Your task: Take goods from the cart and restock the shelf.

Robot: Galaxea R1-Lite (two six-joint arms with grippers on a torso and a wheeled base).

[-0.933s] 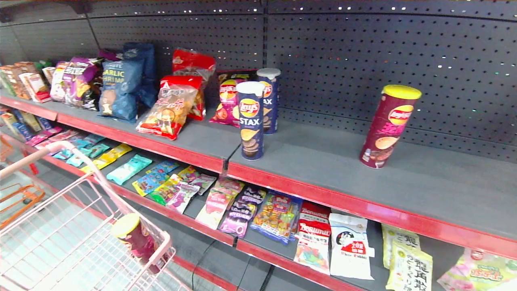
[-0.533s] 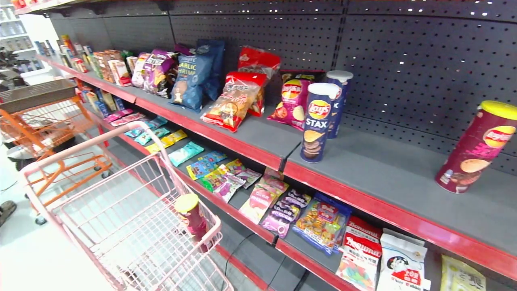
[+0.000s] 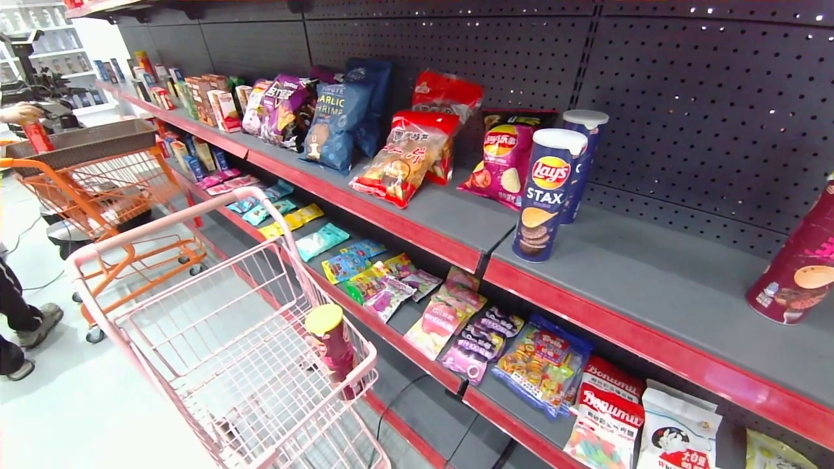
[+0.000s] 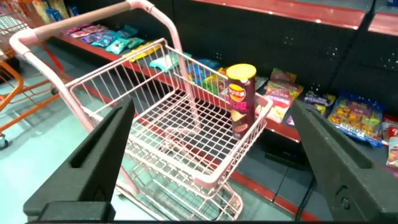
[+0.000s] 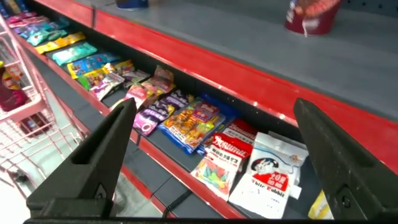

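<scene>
A pink wire cart [image 3: 215, 339] stands on the floor at the lower left, beside the shelving. One maroon chip can with a yellow lid [image 3: 332, 345] stands upright in the cart's corner nearest the shelf. The same can [image 4: 241, 99] lies ahead of my left gripper [image 4: 211, 107], which is open and hangs above the cart [image 4: 155, 124]. A matching maroon can [image 3: 798, 267] stands on the grey, red-edged shelf [image 3: 625, 280] at the far right. My right gripper [image 5: 214, 102] is open, in front of the lower shelf and below that can [image 5: 311, 15].
Two blue chip cans [image 3: 546, 195] stand mid-shelf, with snack bags [image 3: 404, 156] to their left. Bare shelf board lies between the blue cans and the maroon can. Flat packets [image 3: 449, 319] fill the lower shelf. An orange cart [image 3: 111, 189] stands behind the pink one.
The head camera has swung left: the shelf goods have slid right in the picture and more of the pink cart shows. The goods themselves have not moved.
</scene>
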